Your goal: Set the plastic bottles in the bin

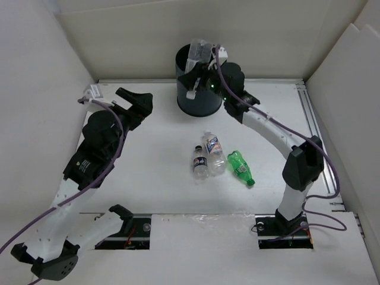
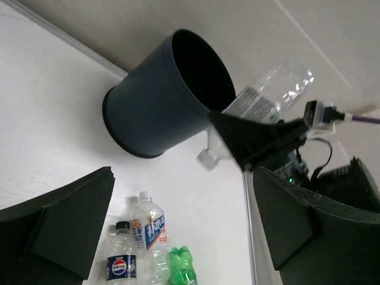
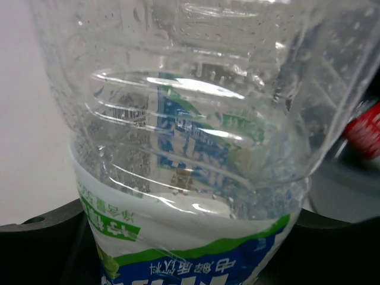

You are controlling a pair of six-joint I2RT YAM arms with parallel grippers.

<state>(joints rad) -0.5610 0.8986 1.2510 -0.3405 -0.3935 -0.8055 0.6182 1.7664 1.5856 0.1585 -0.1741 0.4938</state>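
Bottle, cap down and near upright, clamped in my right gripper over the rim of the bin; my left gripper gapes, left of it.

A white table is boxed in by white panels at the back and on both sides. A metal rail runs along its right edge. Two dark cut-outs are set in its near edge.

Left arm bent, reaching toward the back, left of the bin; left gripper spread wide; right arm stretched far, right gripper clamped on a clear bottle.
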